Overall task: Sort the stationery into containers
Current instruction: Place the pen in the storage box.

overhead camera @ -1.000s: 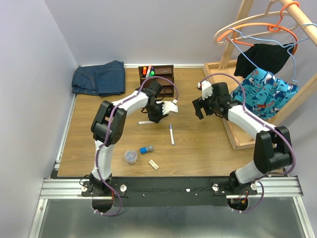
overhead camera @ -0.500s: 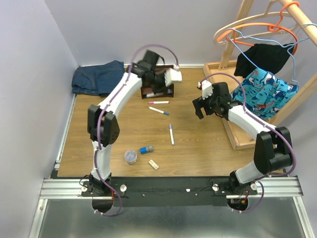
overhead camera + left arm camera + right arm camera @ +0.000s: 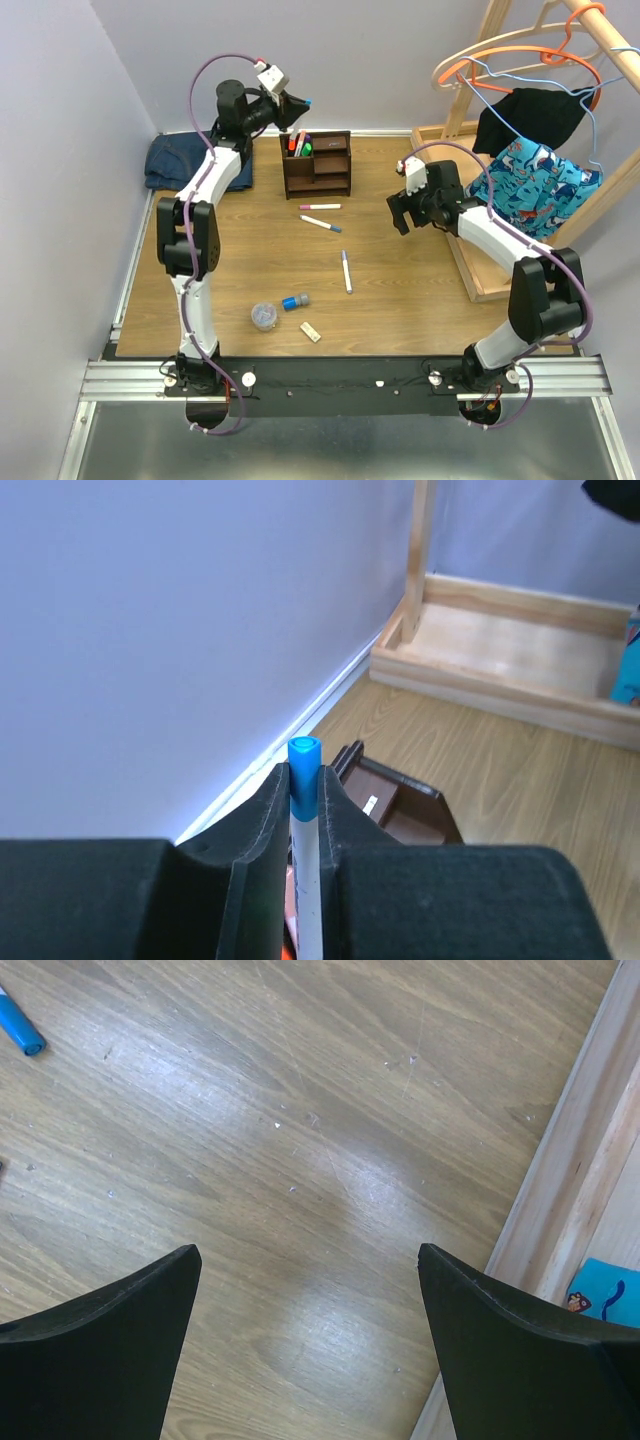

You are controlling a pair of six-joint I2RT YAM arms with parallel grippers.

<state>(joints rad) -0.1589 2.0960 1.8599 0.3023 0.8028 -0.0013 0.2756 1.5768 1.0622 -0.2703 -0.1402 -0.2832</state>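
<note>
- My left gripper (image 3: 296, 103) is raised high at the far left, above the far-left corner of the dark brown organiser (image 3: 318, 163). Its jaws are pinched narrow on a slim white blue-capped marker (image 3: 305, 765).
- The cap of that marker pokes out just past the fingertips. In the left wrist view the organiser sits below it, close to the far wall.
- The organiser's taller pen section, on its left side, holds an orange highlighter (image 3: 292, 143) and a green highlighter (image 3: 307, 149). There is something purple-tipped in there too, but it is too small for me to identify.
- My right gripper (image 3: 403, 212) hangs over the table (image 3: 420, 290) right of centre, jaws spread wide with nothing between them. Its wrist view shows only bare wood between the fingers (image 3: 110, 1340).
- Three markers lie loose on the table. The pink-capped marker (image 3: 320, 207) is just near of the organiser.
- The second blue marker (image 3: 322, 224) lies just beside the pink-capped one, on its near side. Its cap shows at the top left of the right wrist view.
- The purple-capped marker (image 3: 346, 271) lies nearer to me and apart from both.
- Near left of centre stands the clear round tub (image 3: 263, 316), with the blue-grey cylinder (image 3: 295, 301) just to its right. The beige block (image 3: 311, 332) lies a little nearer and further right.
- Folded jeans (image 3: 198, 158) lie in the far-left corner.
- A light-wood tray (image 3: 470, 265) runs along the right side, with clothes (image 3: 535, 175) hanging over it.
</note>
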